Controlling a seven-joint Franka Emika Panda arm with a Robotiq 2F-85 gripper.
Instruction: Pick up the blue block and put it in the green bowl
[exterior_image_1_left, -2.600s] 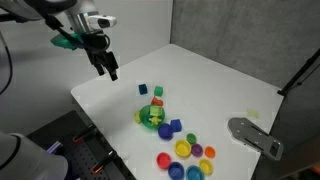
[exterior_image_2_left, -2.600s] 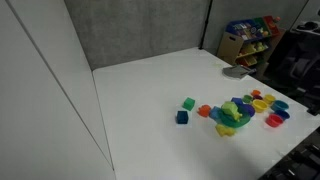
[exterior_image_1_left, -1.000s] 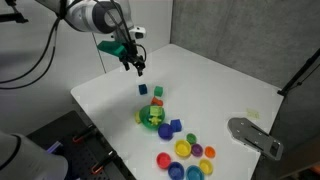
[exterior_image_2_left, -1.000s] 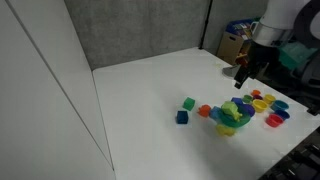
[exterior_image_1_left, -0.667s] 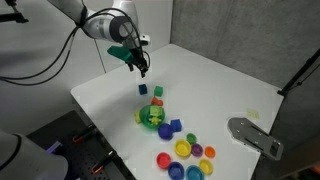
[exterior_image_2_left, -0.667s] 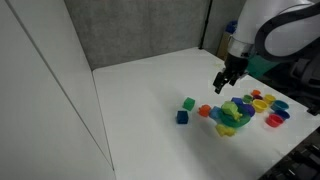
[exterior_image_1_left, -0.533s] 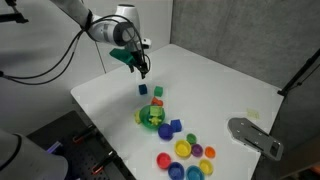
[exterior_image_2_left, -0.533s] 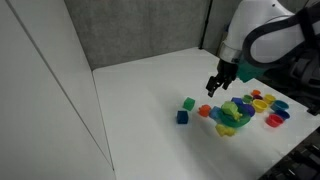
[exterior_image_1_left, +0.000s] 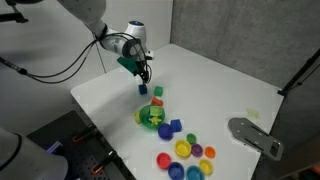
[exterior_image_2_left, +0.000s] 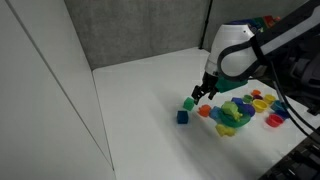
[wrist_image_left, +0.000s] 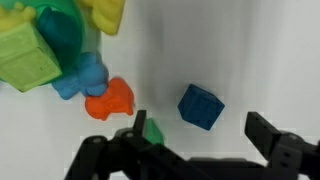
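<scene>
The blue block (exterior_image_1_left: 142, 89) lies on the white table next to a small green cube (exterior_image_1_left: 157, 91); it also shows in an exterior view (exterior_image_2_left: 182, 117). My gripper (exterior_image_1_left: 146, 72) is open and empty, hovering well above the block. In the wrist view the blue block (wrist_image_left: 200, 106) sits between and slightly ahead of the two dark fingers of the gripper (wrist_image_left: 200, 130). The green bowl (exterior_image_1_left: 141, 117) stands a short way beyond the cubes and holds yellow and green pieces. It also shows in an exterior view (exterior_image_2_left: 226, 127).
An orange piece (wrist_image_left: 110, 98) and the green cube (wrist_image_left: 152, 131) lie close beside one finger. Several coloured round caps (exterior_image_1_left: 185, 150) and a darker blue block (exterior_image_1_left: 176, 126) lie past the bowl. A grey metal plate (exterior_image_1_left: 255, 136) sits at the table edge.
My gripper has travelled across the table and come down over the blue block. It stays open. The blocks and the bowl have not moved.
</scene>
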